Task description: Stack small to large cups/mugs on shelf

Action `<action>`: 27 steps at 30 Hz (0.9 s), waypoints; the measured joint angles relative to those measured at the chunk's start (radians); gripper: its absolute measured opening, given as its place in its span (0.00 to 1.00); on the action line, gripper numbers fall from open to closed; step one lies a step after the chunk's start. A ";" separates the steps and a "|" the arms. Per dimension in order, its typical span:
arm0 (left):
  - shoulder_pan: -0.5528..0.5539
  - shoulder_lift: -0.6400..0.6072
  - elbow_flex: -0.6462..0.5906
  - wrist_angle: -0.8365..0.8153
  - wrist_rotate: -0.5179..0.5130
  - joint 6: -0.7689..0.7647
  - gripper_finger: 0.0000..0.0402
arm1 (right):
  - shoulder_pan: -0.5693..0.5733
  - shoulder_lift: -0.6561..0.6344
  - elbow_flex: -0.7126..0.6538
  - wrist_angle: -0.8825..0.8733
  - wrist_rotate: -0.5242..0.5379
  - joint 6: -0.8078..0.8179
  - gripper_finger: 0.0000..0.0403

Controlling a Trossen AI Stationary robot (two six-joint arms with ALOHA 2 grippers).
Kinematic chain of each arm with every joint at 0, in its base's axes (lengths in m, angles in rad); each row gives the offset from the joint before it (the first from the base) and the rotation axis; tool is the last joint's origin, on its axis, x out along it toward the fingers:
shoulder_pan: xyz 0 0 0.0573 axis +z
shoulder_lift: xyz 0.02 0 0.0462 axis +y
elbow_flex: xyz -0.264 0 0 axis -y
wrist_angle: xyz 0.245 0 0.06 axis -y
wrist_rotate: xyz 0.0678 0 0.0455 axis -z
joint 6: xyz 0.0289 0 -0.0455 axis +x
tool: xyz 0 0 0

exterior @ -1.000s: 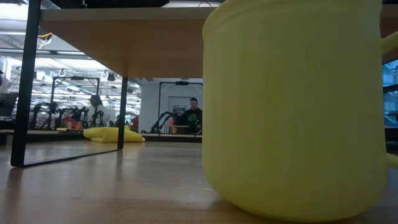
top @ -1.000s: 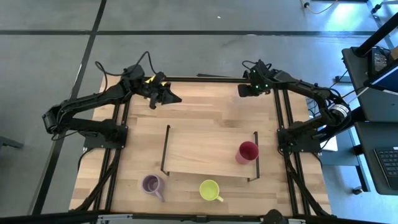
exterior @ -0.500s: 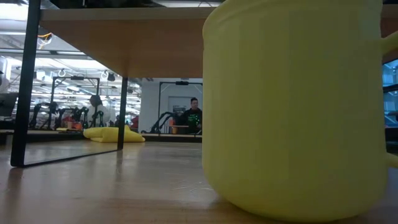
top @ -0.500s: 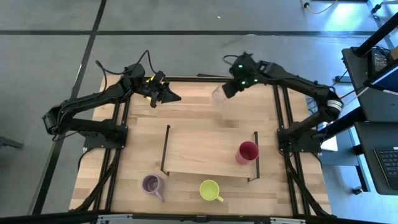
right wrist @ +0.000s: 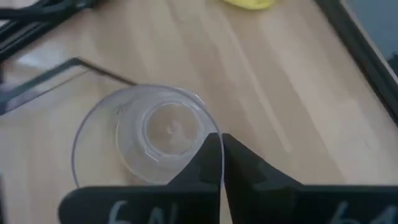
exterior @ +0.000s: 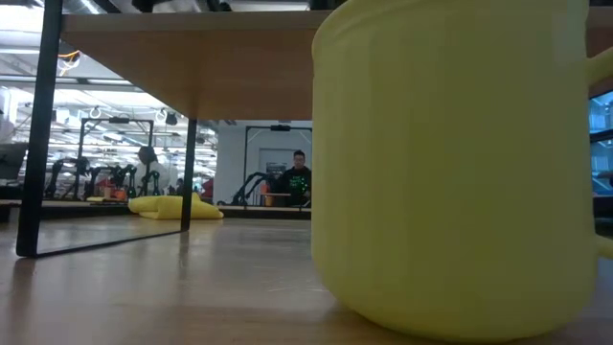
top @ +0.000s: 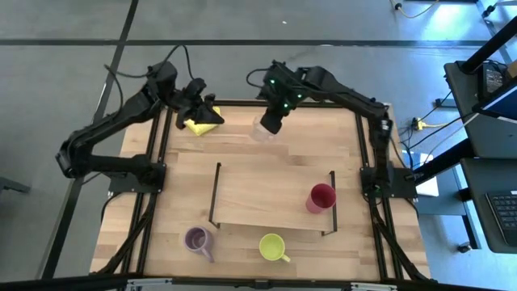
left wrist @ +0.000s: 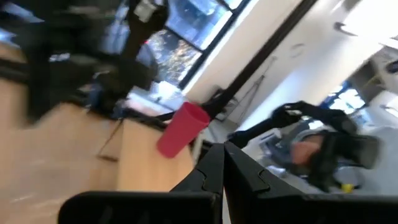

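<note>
My right gripper [top: 271, 121] is shut on the small clear glass [top: 261, 129] over the table's far middle. The red cup [top: 321, 196] stands on the right end of the shelf [top: 266, 198]. The purple mug [top: 196, 239] and the yellow-green mug [top: 272, 246] stand on the table near the shelf's front edge. The yellow-green mug fills the low view [exterior: 450, 163]. My left gripper [top: 207, 107] is shut and empty at the far left, above the yellow cloth [top: 200, 124]. Its wrist view [left wrist: 222, 163] shows the red cup [left wrist: 180, 130]. My right gripper pinches the glass's wall at its rim [right wrist: 210, 133], with one finger inside and one outside. The fingers come from above, pointing down. The glass hangs below them with its mouth up, over the table top.
The yellow cloth lies near the far left corner. It also shows in the low view [exterior: 177, 206]. The shelf's black end frames [top: 216, 194] stand at both short ends. A person [exterior: 299, 180] shows in the room beyond the table.
My right gripper has carried the glass along the far edge toward the table's left, from the far right corner to the far middle. My left arm has risen and drawn back toward the far left, uncovering the yellow cloth, which lies where it was.
</note>
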 joint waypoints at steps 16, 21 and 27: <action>-0.076 0.013 0.085 -0.420 0.001 0.343 0.00 | 0.184 0.112 0.067 0.011 -0.154 -0.049 0.02; -0.122 0.021 0.085 -0.435 -0.020 0.373 0.00 | 0.239 0.111 0.068 0.019 -0.175 -0.104 0.02; -0.164 0.021 0.085 -0.434 -0.032 0.374 0.00 | 0.292 0.111 0.068 0.010 -0.158 -0.171 0.03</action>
